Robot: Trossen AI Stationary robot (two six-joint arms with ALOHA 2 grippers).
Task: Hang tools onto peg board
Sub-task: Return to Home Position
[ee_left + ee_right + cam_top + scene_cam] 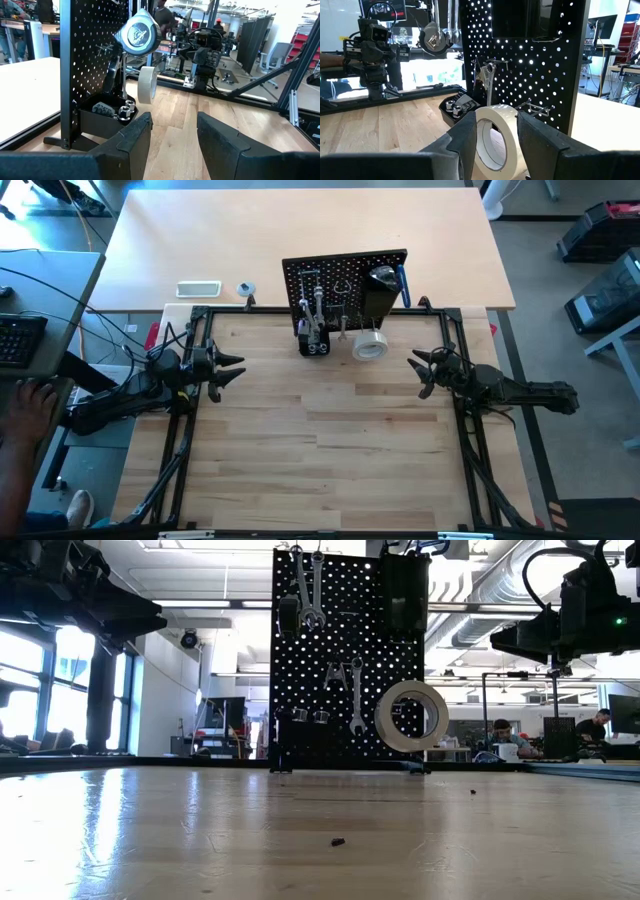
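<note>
No legible text in any view — the round emblem on the tape measure (137, 34) hanging on the peg board (90, 60) is too blurred to read.

I have the peg board (345, 275) standing upright at the far middle of the table (320, 460). On its front two wrenches (316, 600) hang high and a third low, the tape roll (412, 716) low on the right, and a bin (97, 125) low on the left. The left gripper (238, 370) sits left of the board and the right gripper (418, 373) right of it, both well apart from it.
</note>
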